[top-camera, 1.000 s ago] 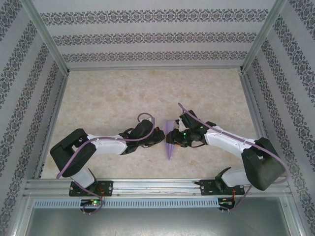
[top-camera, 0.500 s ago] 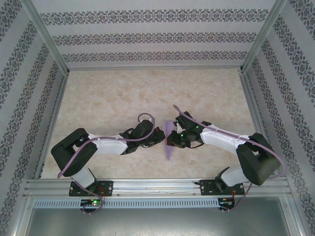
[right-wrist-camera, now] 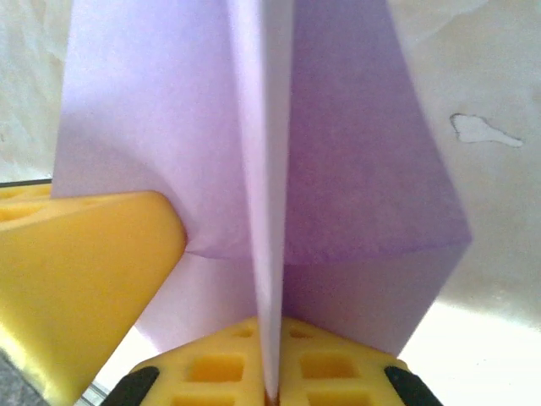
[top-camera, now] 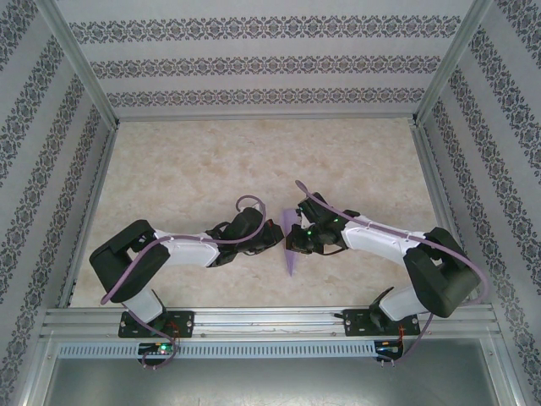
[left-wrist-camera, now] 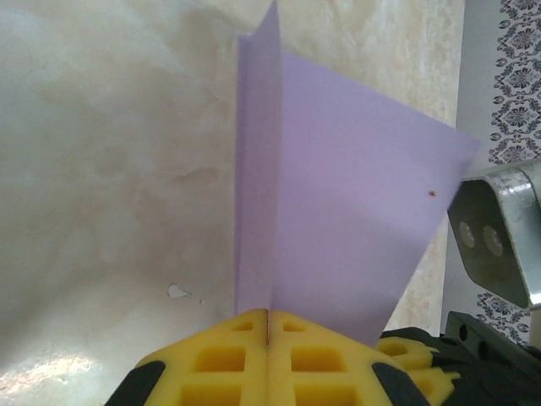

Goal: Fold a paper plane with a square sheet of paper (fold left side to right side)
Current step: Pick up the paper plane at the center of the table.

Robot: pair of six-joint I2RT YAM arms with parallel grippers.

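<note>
Paper plane (top-camera: 291, 260) was located near the middle of the desk (top-camera: 186, 169), held between the two arms with its narrow point toward the near edge (whether it touched the surface could not be determined). Left fingers (left-wrist-camera: 228, 359) were closed on its side wing, the lavender layers pinched in the seam between the yellow pads. Right fingers (right-wrist-camera: 325, 364) were likewise closed on the central fold from the opposite side, with one left pad (right-wrist-camera: 84, 262) just beside the wing.

The paper plane (right-wrist-camera: 355, 152) is cut off by the right wrist view's top edge; overhead, partly hidden.
</note>
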